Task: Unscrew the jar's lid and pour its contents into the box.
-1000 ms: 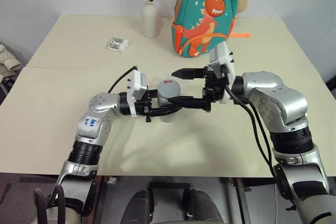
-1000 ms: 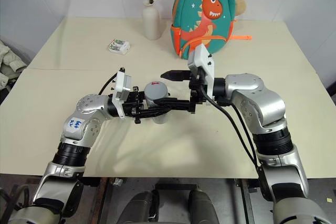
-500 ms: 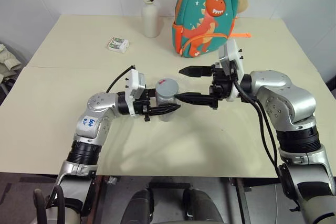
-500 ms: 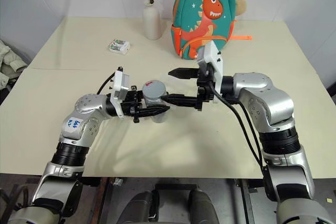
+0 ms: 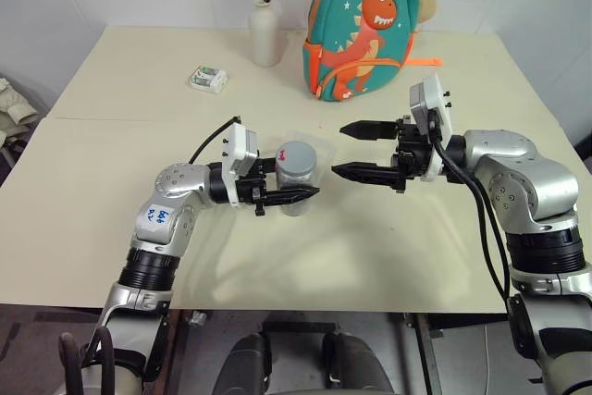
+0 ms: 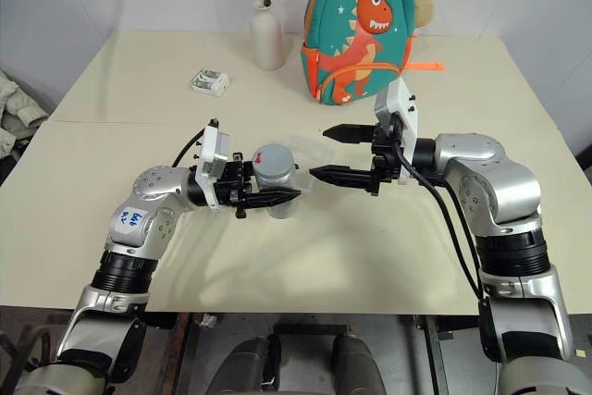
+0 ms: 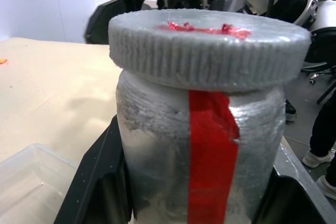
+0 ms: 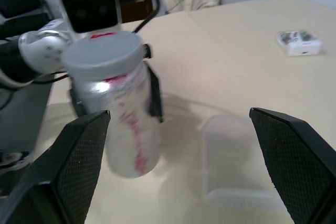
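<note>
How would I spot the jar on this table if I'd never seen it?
Start at the cream table and find the two robot arms meeting over its front half. The left gripper is shut on the jar, holding it upright. It has a ridged grey lid with a red mark, unlike the tall white vase at the back.

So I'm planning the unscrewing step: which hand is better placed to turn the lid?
The right hand, probably. It is open and empty, level with the lid and facing it across a small gap. The left hand is shut on the jar, holding it upright.
</note>
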Tool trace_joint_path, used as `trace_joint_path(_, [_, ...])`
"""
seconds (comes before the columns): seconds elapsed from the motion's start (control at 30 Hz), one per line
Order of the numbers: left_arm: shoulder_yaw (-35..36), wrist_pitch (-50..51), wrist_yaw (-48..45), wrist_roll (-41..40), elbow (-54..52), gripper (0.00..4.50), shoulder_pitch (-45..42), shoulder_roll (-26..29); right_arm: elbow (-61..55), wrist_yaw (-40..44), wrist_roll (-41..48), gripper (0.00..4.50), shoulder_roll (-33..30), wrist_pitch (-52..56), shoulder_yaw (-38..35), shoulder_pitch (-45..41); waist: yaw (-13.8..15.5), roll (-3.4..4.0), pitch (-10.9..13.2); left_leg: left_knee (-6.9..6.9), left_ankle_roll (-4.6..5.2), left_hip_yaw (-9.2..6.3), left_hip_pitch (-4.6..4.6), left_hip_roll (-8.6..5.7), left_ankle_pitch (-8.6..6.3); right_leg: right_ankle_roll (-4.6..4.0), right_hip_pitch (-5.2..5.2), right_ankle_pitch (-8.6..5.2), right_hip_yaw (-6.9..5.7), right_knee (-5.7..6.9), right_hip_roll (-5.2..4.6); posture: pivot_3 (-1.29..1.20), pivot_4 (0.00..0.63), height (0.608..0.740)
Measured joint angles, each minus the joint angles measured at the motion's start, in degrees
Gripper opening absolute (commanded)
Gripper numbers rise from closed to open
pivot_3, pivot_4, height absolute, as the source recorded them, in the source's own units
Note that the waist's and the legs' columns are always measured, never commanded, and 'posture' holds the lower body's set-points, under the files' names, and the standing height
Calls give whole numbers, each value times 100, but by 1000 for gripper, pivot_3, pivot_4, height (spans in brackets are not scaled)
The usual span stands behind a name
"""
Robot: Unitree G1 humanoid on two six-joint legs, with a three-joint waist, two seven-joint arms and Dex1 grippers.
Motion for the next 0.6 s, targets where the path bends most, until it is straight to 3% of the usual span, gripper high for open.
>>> trace_joint_path(0.6, [0,-1,-8,0,-4,2075,5,-1,-289,-378,376,4474,794,578,409,-426,7,0,0,0,1,-3,-3,-2,-1,1,0,1,1,-4,-4,0,150,740])
